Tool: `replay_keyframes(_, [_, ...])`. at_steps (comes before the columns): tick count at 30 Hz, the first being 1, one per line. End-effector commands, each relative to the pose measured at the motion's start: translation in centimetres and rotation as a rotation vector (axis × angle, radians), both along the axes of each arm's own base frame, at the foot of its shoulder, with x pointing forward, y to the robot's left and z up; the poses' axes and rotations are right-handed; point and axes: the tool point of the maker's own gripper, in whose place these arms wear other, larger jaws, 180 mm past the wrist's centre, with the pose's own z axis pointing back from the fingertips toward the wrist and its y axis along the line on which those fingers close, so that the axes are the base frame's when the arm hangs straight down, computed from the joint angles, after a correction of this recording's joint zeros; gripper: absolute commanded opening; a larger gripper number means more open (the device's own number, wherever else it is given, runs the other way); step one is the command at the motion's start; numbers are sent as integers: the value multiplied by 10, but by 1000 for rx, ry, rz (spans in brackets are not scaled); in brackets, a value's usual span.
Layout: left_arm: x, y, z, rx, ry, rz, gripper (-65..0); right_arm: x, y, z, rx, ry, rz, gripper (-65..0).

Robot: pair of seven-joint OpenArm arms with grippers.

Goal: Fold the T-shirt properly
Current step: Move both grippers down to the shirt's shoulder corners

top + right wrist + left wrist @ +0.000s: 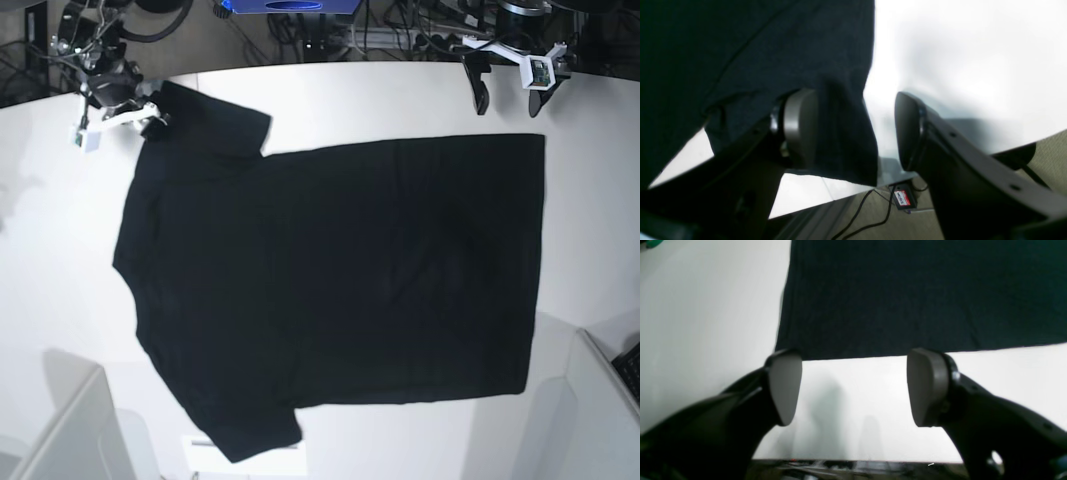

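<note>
Base view looks straight down on the counter; both wrist views sit close behind their jaws, sharing the T-shirt.

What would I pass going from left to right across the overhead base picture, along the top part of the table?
Right gripper at the T-shirt's sleeve → T-shirt spread flat on the white table → left gripper just past the shirt's hem corner.

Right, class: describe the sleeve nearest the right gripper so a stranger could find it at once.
Start at the white table; the black T-shirt lies flat across it. Go to its far corner by the right gripper: that is the sleeve. Unlike the near sleeve, its edge hangs between the open jaws.
</note>
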Motion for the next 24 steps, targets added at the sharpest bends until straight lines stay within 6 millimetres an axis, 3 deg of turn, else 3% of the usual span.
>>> replay_keyframes(1, [3,2,5,-16,-30,16,-202,4,-7,4,-18,-20,6,-302])
replay_keyframes(5, [-2,25,-3,-80,-25,123,-197,-2,-6,-10,3,19,-2,-302])
replay_keyframes(8, [2,37,0,-76,-44,153,-196,-5,9,-18,26,39,39,-302])
replay_keyframes(11, [3,39,1,-71,-50,158,-193,-8,32,-20,56,32,135,-303])
replay_keyframes(17, [6,42,-6,-82,-36,171,-199,-12,35,-26,68,47,138,-306])
replay_keyframes(20, [12,42,-17,-98,4,177,-199,-14,32,-29,66,56,137,-419])
replay_keyframes(23, [17,43,-30,-117,52,188,-201,-14,32,-33,71,67,138,-650])
replay_keyframes(24, [19,43,-33,-121,57,191,-201,-14,32,-34,74,73,137,-650])
